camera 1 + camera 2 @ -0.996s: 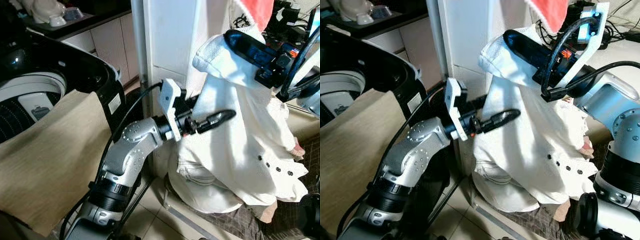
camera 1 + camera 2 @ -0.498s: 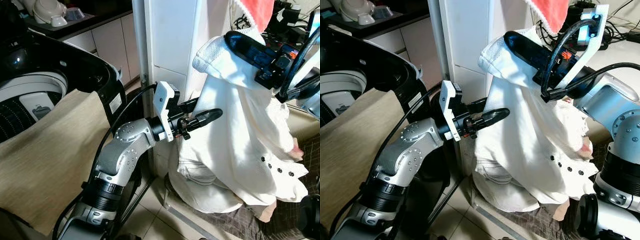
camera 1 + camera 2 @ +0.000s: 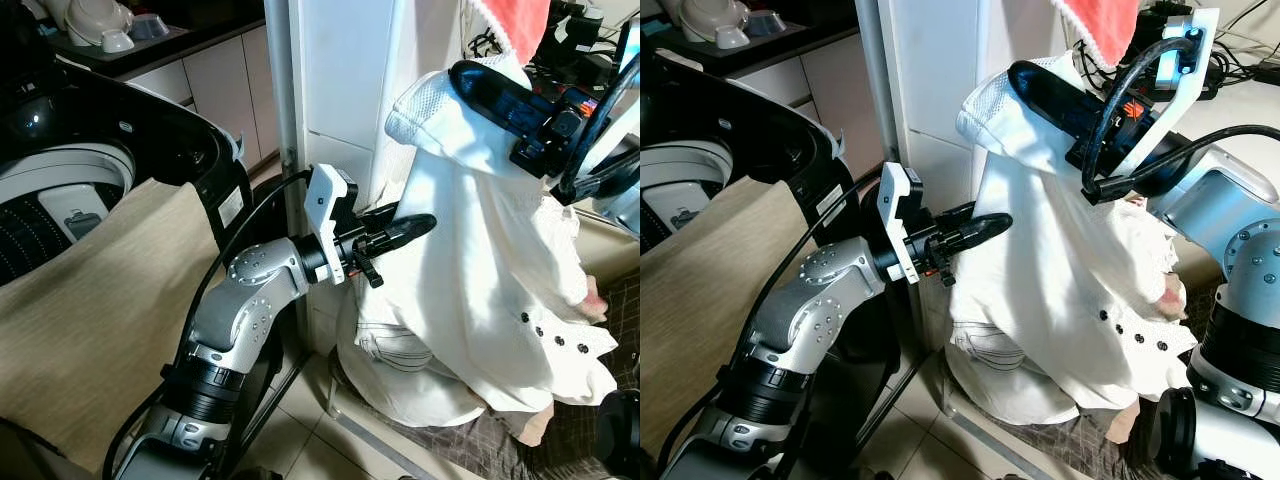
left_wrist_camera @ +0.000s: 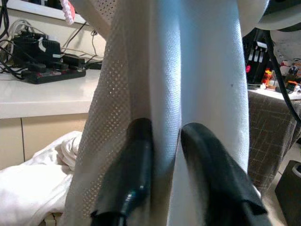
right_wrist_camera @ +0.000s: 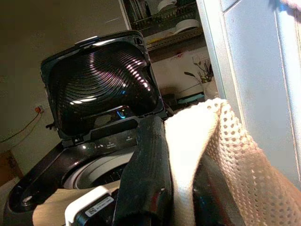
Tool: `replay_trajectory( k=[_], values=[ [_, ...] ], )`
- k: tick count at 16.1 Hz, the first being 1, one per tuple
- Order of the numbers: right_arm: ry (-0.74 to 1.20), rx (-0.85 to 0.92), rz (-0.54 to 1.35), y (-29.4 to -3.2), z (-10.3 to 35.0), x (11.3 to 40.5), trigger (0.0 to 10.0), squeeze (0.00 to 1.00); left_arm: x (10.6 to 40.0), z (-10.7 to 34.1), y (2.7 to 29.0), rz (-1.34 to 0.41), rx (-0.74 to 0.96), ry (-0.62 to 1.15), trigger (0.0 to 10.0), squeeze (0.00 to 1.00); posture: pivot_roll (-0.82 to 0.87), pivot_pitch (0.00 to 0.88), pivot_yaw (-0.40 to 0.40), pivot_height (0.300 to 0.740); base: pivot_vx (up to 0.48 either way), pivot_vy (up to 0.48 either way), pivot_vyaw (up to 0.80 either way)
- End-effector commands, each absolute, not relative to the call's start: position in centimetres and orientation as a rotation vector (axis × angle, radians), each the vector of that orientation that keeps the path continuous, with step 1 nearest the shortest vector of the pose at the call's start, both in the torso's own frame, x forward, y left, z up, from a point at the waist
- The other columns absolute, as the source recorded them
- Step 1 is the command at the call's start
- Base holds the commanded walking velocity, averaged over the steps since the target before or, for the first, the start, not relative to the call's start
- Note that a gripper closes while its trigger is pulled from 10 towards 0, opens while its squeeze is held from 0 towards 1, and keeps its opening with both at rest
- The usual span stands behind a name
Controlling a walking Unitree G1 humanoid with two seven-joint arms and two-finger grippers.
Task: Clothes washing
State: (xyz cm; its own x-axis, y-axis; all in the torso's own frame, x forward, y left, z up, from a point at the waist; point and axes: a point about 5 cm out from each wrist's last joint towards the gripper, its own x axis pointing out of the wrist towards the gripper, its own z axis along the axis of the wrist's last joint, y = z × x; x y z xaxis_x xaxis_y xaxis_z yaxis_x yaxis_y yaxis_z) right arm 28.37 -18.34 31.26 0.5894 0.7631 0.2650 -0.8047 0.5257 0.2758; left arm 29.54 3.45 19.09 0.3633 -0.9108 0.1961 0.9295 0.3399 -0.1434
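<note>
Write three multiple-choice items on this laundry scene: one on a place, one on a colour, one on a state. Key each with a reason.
1. Where is the left gripper?
A. inside the washer drum
B. at the hanging garment's middle
C. on the floor

2. What colour is the garment held up by the right gripper?
A. white
B. blue
C. black

3. The washing machine's lid is:
A. shut
B. taken off
C. raised open

Key: 1 B, its fingers sit on either side of a fold of the cloth; 2 A, the fabric is white with dark buttons; 3 C, the dark lid stands up behind the drum.
</note>
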Motion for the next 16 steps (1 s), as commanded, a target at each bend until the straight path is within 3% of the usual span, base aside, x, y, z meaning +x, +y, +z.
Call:
replay_trajectory(
  k=[1,7,8,9,10,13,14,16],
  values=[
    [-0.132,0.372,0.948,-18.1,31.6,28.1,0.0,0.0,29.6,19.1,3.7,-1.2,-0.237,-0.082,0.0,0.0,-0.17,0.0,0.051,0.74,0.0,0.0,0.0],
    [-0.133,0.371,0.944,-18.1,31.6,28.2,0.0,0.0,29.8,19.1,3.8,-1.191,-0.232,-0.087,0.0,0.0,-0.16,0.0,0.051,0.74,0.0,0.0,0.0],
    [-0.133,0.37,0.944,-18.1,31.6,28.2,0.4,0.0,29.9,19.2,3.9,-1.177,-0.228,-0.093,0.0,0.0,-0.16,0.0,0.051,0.74,0.0,0.0,0.0],
    [-0.134,0.371,0.947,-18.1,31.6,28.2,5.1,0.26,30.0,19.2,4.0,-1.168,-0.226,-0.095,0.0,0.0,-0.16,0.0,0.051,0.74,0.0,0.0,0.0],
    [-0.132,0.371,0.936,-18.2,31.5,28.2,10.0,1.0,30.5,19.7,4.4,-1.126,-0.237,-0.12,0.0,0.0,-0.16,0.0,0.053,0.74,0.0,0.0,0.0],
    [-0.106,0.354,0.888,-18.6,30.9,28.3,10.0,1.0,32.6,22.7,7.8,-0.966,-0.236,-0.239,0.0,0.0,-0.16,0.0,0.054,0.74,0.0,0.0,0.0],
    [-0.073,0.307,0.849,-18.7,30.3,28.3,10.0,0.0,33.5,24.4,9.8,-0.896,-0.195,-0.297,0.0,0.0,-0.16,0.0,0.056,0.74,0.0,0.0,0.0],
    [-0.04,0.266,0.839,-18.8,29.5,28.0,10.0,0.0,35.0,28.2,14.0,-0.732,-0.097,-0.417,0.0,0.0,-0.16,0.0,0.058,0.74,0.0,0.0,0.0]
  ],
)
